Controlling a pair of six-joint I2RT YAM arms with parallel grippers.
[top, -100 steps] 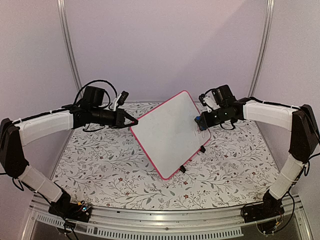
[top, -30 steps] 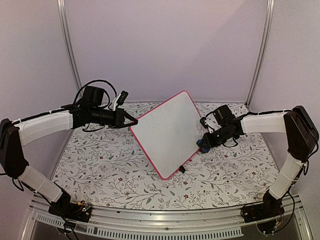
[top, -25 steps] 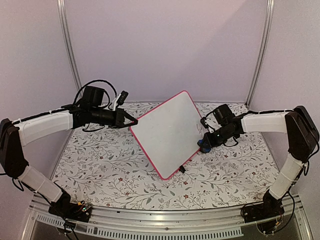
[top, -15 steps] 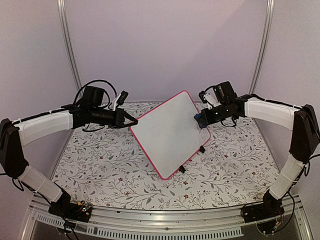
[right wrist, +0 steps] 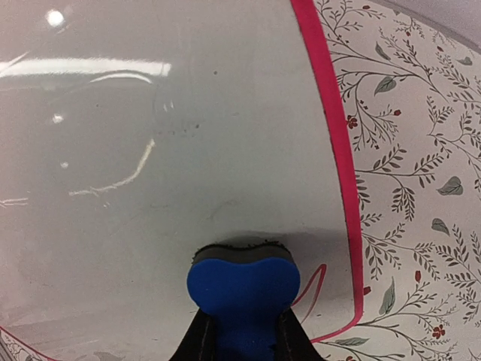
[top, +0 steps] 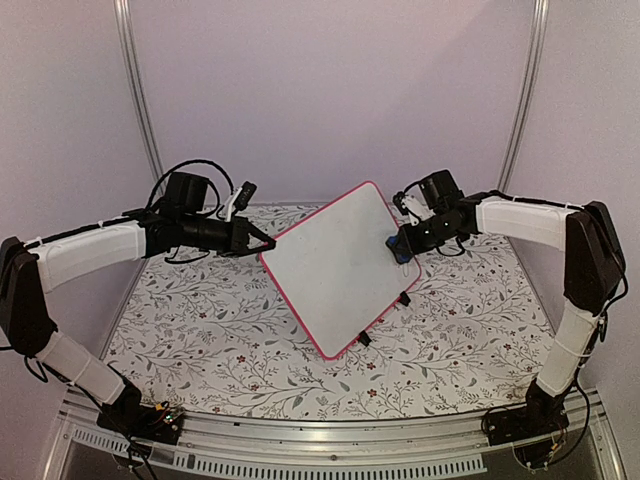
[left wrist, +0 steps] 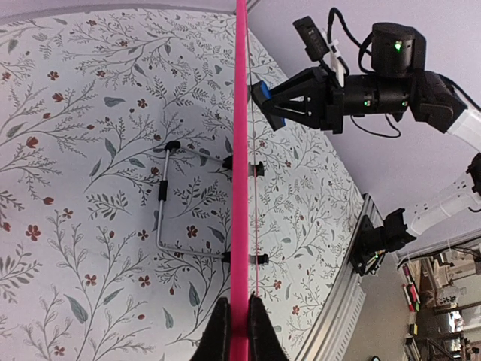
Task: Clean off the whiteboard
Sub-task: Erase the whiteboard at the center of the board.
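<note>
- Table [top: 200, 350], floral-print cover. Both arm bases are bolted at its near edge.
- The whiteboard [top: 335, 265] is mid-table between the two arms, pink-red frame, tilted up with its face toward the top camera. It sits turned like a diamond, one corner pointing to the near edge.
- Two black clip feet [top: 405, 298] sit on the board's lower right edge, down at the table. The left wrist view shows a grey wire stand [left wrist: 161, 203] on the cover behind the board, joined at those clips.
- Left gripper [top: 264, 241] is at the board's left corner. Its fingers [left wrist: 220, 331] are clamped tight on the pink frame, seen edge-on from the wrist.
- The board face is mostly clean, with faint smears and glare in the right wrist view.
- Right gripper [top: 403, 243] is at the far right edge of the board, fingers pinched on a blue eraser [right wrist: 240, 286].
- The eraser's dark pad is pressed flat against the white surface, just inside the frame's right side.
- Pale walls and metal uprights stand beyond the table.
</note>
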